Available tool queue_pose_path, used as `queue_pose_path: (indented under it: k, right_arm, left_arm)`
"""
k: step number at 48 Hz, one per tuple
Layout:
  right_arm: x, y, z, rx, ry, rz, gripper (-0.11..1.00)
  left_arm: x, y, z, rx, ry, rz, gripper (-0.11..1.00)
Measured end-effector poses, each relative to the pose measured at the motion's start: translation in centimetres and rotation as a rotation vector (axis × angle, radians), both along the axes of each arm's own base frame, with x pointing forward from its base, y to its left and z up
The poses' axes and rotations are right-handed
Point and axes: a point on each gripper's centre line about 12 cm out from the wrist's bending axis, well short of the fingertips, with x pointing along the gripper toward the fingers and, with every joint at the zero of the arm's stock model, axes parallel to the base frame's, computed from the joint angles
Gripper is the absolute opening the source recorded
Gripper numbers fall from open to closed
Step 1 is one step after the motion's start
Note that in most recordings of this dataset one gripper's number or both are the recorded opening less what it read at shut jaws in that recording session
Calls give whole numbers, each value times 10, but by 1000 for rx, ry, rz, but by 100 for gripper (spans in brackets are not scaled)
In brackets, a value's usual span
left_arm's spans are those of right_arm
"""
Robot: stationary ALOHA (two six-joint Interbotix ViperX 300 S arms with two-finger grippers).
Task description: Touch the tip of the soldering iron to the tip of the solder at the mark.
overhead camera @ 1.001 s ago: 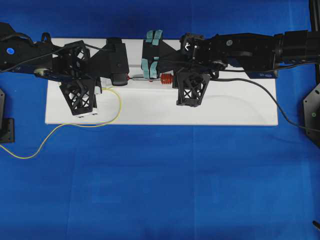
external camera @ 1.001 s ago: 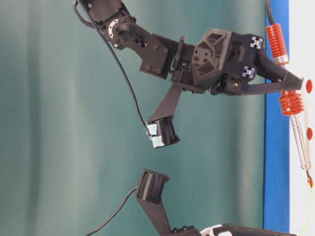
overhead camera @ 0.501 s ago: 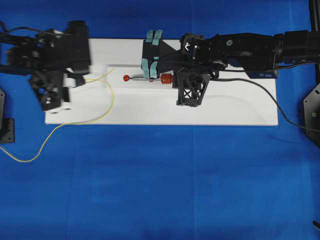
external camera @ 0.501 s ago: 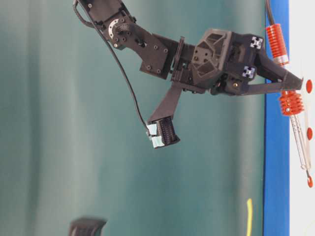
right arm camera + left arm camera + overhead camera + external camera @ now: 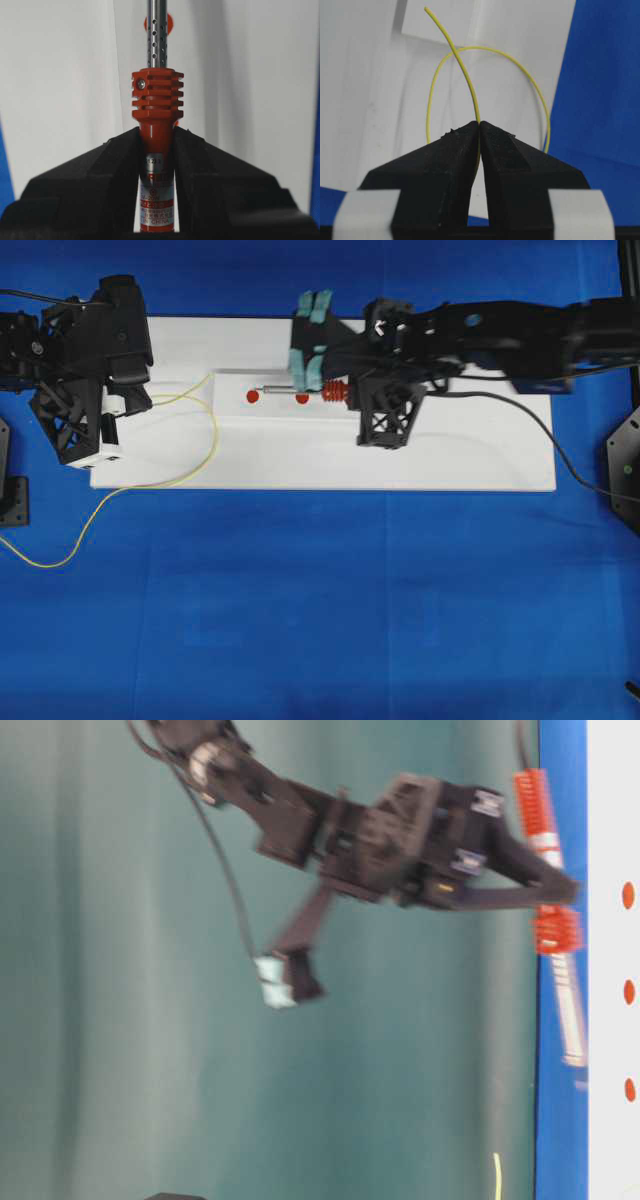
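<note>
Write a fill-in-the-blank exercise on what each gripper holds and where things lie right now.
1. The left gripper is shut on the thin ____ solder.
2. The right gripper is shut on the soldering iron by its ____ body.
3. The solder's loose loop lies on the ____ board.

Missing words: yellow; red-orange; white

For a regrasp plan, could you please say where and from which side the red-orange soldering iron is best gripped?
Grip the red-orange soldering iron on its smooth handle just behind the ribbed collar, approaching from above and closing across its axis; the right gripper holds it so, clear of the perforated metal shaft.
</note>
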Motion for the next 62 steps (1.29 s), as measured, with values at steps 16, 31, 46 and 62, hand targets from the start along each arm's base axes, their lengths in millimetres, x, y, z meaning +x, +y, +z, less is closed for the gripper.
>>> queue_pose_path:
  k: [16, 31, 46, 62]
  right_arm:
    - [-54, 10, 23, -7, -41, -3, 6]
    - [-65, 12, 24, -7, -61, -18, 6]
    - [-66, 11, 22, -12, -57, -17, 6]
    - [-70, 9, 20, -16, -52, -22, 6]
  left_arm:
    - [-1, 0, 0, 0, 0, 0, 3]
    - [0, 0, -1, 0, 0, 2, 3]
    - [25, -1, 0, -4, -2, -11, 3]
    - [82, -4, -13, 3, 19, -52, 3]
